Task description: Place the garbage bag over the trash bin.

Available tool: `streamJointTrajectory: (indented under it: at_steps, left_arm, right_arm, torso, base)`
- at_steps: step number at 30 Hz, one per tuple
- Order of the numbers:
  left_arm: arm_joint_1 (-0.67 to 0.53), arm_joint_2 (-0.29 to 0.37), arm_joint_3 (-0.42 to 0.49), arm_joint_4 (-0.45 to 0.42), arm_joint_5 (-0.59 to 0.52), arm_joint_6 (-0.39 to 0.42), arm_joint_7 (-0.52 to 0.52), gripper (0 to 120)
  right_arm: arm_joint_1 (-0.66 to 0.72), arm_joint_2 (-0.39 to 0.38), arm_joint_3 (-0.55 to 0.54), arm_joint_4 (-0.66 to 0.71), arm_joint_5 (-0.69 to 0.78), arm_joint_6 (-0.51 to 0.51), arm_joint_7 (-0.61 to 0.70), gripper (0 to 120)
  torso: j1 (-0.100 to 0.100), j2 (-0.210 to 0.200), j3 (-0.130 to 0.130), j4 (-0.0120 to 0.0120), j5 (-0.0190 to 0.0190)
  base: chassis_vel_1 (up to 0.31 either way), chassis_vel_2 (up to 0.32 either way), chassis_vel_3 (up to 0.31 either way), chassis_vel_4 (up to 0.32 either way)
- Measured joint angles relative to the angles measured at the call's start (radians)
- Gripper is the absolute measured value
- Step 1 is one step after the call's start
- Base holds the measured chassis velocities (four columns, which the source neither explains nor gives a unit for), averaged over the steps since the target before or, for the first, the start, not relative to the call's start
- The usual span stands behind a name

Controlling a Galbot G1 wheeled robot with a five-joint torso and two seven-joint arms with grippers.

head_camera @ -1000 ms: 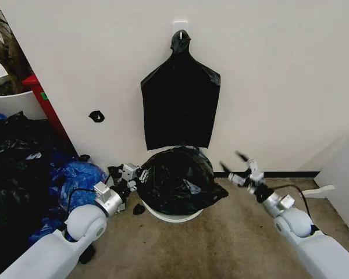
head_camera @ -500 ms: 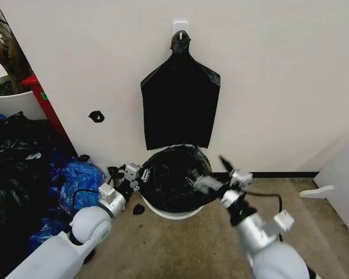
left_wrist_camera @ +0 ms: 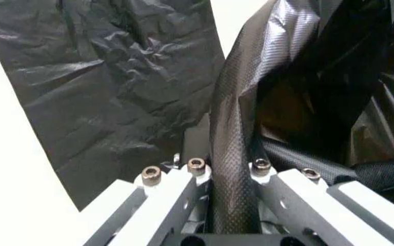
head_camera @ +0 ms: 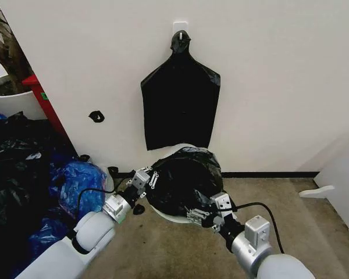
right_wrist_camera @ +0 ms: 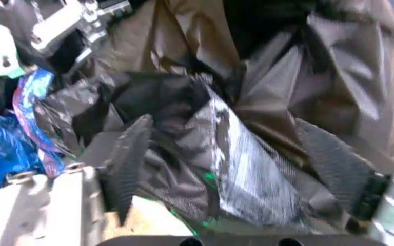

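Black crinkly plastic everywhere rn. I'm looking down at the garbage bag point(head_camera: 183, 180), bunched in a glossy mound over the mouth of the trash bin point(head_camera: 163, 214), which is sitting on the carpet against the wall w/ just a sliver of white rim peeking out at the front. Bag's mound is leaning a bit toward my right and rising up toward the wall, w/ its long axis running roughly left-front to right-back.

My left gripper point(head_camera: 146, 176) is reaching in from the left side of the bin, forearm angling up and forward, and its jaws are pinching a rolled fold of the garbage bag point(left_wrist_camera: 235, 154); in the left wrist view that fold is running straight up between the jaws.

My right gripper point(head_camera: 206, 210) is coming in low at the front-right of the bin, forearm trailing back toward me, cable looping behind it. Its fingers point(right_wrist_camera: 125, 164) are spread wide w/ a shiny ridge of the garbage bag point(right_wrist_camera: 241, 164) sitting between them, not clamped afaict.

Flat black bag point(head_camera: 180, 107) is hanging on the wall right above the bin, and the heap of black & blue bags point(head_camera: 41, 180) is lying off to my left.
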Motion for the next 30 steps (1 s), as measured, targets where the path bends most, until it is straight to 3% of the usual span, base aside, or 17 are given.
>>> streamJointTrajectory:
  at_steps: [10,15,16,18,19,21,24,25,27,30]
  left_arm:
    - [-0.008,-0.003,0.003,0.003,-0.012,0.012,-0.001,1]
    - [-0.005,-0.005,0.001,-0.005,-0.034,0.027,-0.006,1]
    - [-0.005,-0.005,0.000,-0.007,-0.042,0.033,-0.009,1]
    - [-0.004,-0.006,-0.006,-0.020,-0.093,0.076,-0.027,1]
    - [-0.004,-0.006,-0.006,-0.020,-0.093,0.076,-0.027,1]
    - [-0.006,-0.008,-0.012,-0.033,-0.145,0.122,-0.048,1]
    - [-0.020,-0.013,-0.032,-0.055,-0.250,0.213,-0.094,1]
    - [-0.020,-0.013,-0.032,-0.055,-0.250,0.213,-0.094,1]
    - [-0.031,-0.013,-0.049,-0.072,-0.331,0.282,-0.124,1]
    - [-0.040,-0.009,-0.058,-0.093,-0.423,0.355,-0.146,1]
  right_arm:
    - [0.016,-0.005,0.000,-0.020,0.013,-0.050,0.009,38]
    - [0.006,-0.003,-0.003,-0.035,-0.031,-0.002,-0.009,22]
    - [0.002,-0.002,-0.004,-0.042,-0.052,0.034,-0.028,19]
    - [-0.017,-0.003,-0.009,-0.094,-0.156,0.219,-0.154,8]
    - [-0.017,-0.003,-0.009,-0.094,-0.156,0.219,-0.154,8]
    - [-0.032,-0.004,-0.007,-0.185,-0.267,0.440,-0.335,0]
    - [-0.040,0.007,0.020,-0.357,-0.398,0.763,-0.654,0]
    - [-0.040,0.007,0.020,-0.357,-0.398,0.763,-0.654,0]
    - [-0.042,0.021,0.036,-0.441,-0.445,0.924,-0.812,0]
    - [-0.044,0.037,0.045,-0.500,-0.468,1.015,-0.878,0]
  torso:
    - [0.000,0.000,0.000,0.0000,0.0000]
    - [0.000,0.000,0.000,-0.0001,0.0000]
    - [0.000,0.000,0.000,-0.0001,0.0000]
    - [0.000,0.000,0.000,-0.0001,0.0000]
    - [0.000,0.000,0.000,-0.0001,0.0000]
    - [0.000,0.000,0.000,-0.0001,-0.0001]
    - [0.000,0.000,0.000,0.0000,0.0003]
    - [0.000,0.000,0.000,0.0000,0.0003]
    - [0.000,0.000,0.000,-0.0001,0.0003]
    - [0.000,0.000,0.000,-0.0001,0.0002]
  base:
    - [0.000,0.000,0.000,0.000]
    - [0.000,0.000,0.000,0.000]
    - [0.000,0.000,0.000,0.000]
    - [0.000,0.000,0.000,0.000]
    - [0.000,0.000,0.000,0.000]
    - [0.000,0.000,0.000,0.000]
    - [0.000,0.000,0.000,0.000]
    - [0.000,0.000,0.000,0.000]
    - [0.000,0.000,0.000,0.000]
    - [0.000,0.000,0.000,0.000]
